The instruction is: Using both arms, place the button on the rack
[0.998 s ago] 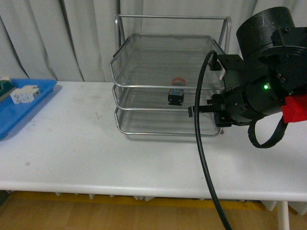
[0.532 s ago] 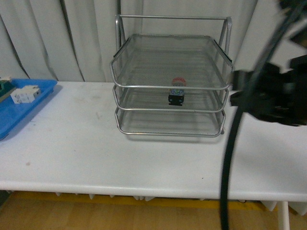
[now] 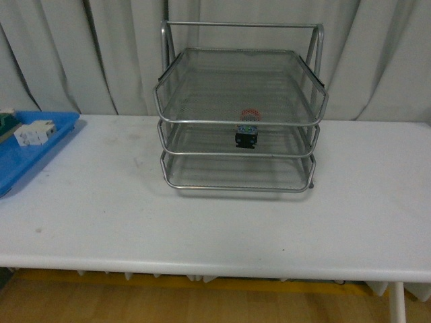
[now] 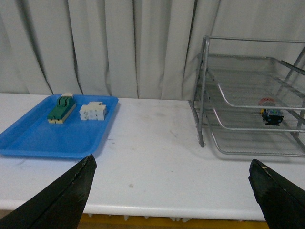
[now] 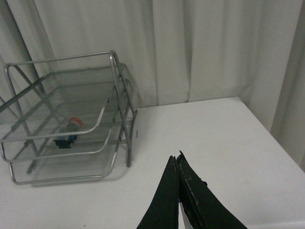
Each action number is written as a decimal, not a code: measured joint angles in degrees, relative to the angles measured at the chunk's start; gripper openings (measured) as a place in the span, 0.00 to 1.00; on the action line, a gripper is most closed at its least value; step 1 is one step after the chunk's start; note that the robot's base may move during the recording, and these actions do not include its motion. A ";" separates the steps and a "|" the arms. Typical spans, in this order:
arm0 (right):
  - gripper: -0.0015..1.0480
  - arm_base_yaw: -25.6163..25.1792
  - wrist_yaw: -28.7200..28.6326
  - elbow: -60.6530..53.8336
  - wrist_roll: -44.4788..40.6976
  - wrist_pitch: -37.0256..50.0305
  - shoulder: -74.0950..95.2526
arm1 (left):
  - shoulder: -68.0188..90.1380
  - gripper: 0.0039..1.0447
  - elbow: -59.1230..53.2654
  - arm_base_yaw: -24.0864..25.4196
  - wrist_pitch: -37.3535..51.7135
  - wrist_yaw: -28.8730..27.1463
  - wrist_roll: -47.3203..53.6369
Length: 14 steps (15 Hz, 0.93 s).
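The button (image 3: 247, 132) sits in the rack's (image 3: 239, 122) middle tray. Left gripper (image 4: 171, 191) is spread wide; right gripper (image 5: 177, 164) is clenched, empty.

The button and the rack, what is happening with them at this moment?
Nothing is being held now. The button sits on the middle tray of the rack. The left gripper is open and the right gripper is shut with nothing in it, both away from the rack. Two small blocks lie in the blue tray.
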 joint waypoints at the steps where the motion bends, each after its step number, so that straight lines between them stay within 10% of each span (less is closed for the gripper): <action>1: 0.02 0.31 0.70 -1.51 -3.10 -2.12 -4.07 | 0.00 0.94 0.00 0.00 0.00 0.02 0.00; 4: 0.02 7.82 6.91 -4.79 -5.51 -4.13 -10.56 | 0.00 0.94 0.00 0.00 0.00 0.02 0.00; 14: 0.02 7.48 7.78 -10.29 -5.88 -10.40 -22.82 | 0.00 0.94 0.00 0.00 0.00 0.02 0.00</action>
